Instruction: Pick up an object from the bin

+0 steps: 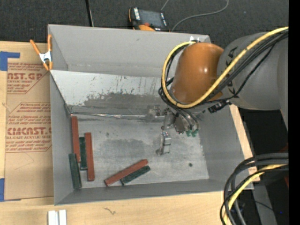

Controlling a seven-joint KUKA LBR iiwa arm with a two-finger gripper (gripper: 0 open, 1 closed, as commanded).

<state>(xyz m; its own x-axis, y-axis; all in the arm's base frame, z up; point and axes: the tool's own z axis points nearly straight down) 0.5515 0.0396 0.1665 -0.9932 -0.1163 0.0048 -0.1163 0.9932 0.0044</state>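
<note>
My gripper (163, 146) hangs over the right middle of the bin floor, below the orange cover, its metal fingers pointing down at bare metal with nothing between them. Its fingertips stand close together. The nearest loose things are a red-brown flat bar (125, 172) and a dark green bar (136, 173), lying side by side at a slant near the front wall, to the lower left of the gripper. A small green thing (191, 133) shows just right of the gripper's body, partly hidden.
Against the left wall lie several long bars, standing lengthwise: a long red-brown one (74, 134), a second red-brown one (89, 157), a dark green one (82, 153) and another green one (74, 171).
</note>
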